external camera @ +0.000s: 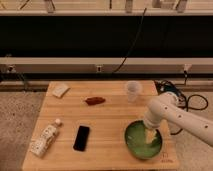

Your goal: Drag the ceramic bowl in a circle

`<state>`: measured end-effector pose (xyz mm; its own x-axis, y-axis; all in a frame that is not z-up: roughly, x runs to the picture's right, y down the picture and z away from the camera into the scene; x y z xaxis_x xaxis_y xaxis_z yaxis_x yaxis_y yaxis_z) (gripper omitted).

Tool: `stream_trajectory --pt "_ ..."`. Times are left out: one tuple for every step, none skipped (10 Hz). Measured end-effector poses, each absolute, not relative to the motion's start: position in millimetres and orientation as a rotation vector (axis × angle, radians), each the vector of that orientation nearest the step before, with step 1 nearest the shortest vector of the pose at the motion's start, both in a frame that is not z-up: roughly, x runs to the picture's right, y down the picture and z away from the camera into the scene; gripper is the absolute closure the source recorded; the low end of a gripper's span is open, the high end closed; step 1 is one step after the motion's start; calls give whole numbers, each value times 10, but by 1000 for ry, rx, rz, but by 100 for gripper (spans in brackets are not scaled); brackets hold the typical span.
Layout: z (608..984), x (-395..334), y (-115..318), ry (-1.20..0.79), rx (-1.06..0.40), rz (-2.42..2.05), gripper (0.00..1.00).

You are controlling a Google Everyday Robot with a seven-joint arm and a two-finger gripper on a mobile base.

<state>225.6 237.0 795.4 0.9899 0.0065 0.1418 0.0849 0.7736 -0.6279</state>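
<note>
The ceramic bowl [134, 146], wide, shallow and green with a darker rim, sits at the front right corner of the wooden table [112, 120]. My white arm reaches in from the right and bends down into it. The gripper [150, 136] rests inside the bowl, on its right half, against the inner surface. It stands open with nothing held between its jaws. The arm hides the bowl's back right rim.
A translucent plastic cup [132, 91] stands behind the bowl. A red-brown snack [95, 100] lies mid-table, a pale sponge [60, 90] at the back left, a black phone [82, 138] and a lying bottle [45, 139] at the front left. Cables [192, 102] trail off the right edge.
</note>
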Motion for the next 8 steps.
stream_trajectory --pt "7960 2261 2384 -143 -687 -50 22" --pt "7964 2260 2393 -149 -688 -60 27" --pt "7975 2272 2396 -153 -688 -58 27" --pt "7982 2286 2399 -155 -689 -57 23" --pt "7984 2296 2410 -155 -692 -57 21" --pt "7984 2298 2425 -162 -693 -68 22" --pt "7986 2286 2428 -165 -693 -73 28" --pt "7987 2274 2420 -168 -692 -77 36"
